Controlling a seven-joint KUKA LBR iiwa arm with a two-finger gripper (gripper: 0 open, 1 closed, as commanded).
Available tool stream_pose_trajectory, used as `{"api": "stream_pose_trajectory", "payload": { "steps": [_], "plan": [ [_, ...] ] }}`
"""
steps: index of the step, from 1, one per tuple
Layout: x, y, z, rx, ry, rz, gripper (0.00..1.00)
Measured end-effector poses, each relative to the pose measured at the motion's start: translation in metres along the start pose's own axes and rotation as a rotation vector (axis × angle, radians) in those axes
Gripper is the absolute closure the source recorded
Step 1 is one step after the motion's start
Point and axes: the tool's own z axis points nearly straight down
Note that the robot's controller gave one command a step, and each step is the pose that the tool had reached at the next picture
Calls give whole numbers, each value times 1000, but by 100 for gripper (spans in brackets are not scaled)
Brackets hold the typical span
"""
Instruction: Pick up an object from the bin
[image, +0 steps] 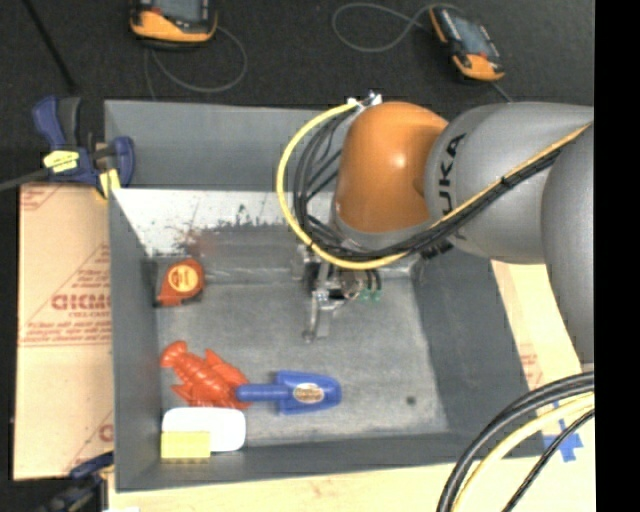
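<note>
A KUKA arm, its wrist under a glossy orange cover (385, 165), hangs its gripper (318, 318) above bare floor at the centre of the grey metal bin (462, 335). How far the pincer stands open cannot be told from this angle, and nothing is seen in its hold.

No object lies directly beneath it. The nearest is a blue plastic tool (298, 392) at lower centre, lying flat, with a rounded oval head and a slim handle pointing left. Just beside that handle, at lower left, lies a knobbly red toy (200, 370). A smooth white block with a yellow end (203, 430) rests below it, near the bin's lower wall. A squat orange tape measure (181, 282) sits apart at left, close to the sloped wall.

A clean pick probably calls for a shift toward the lower frame and a descent across the blue tool's narrow handle. Its domed head looks slippery, and the red toy crowds the handle's tip.
</note>
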Motion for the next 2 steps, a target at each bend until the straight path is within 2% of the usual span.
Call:
{"api": "stream_pose_trajectory", "payload": {
  "steps": [1, 2],
  "plan": [
    [35, -5, 39, -1, -8, 60, 0],
    [31, -17, 82, 1, 2, 30, 0]
  ]
}}
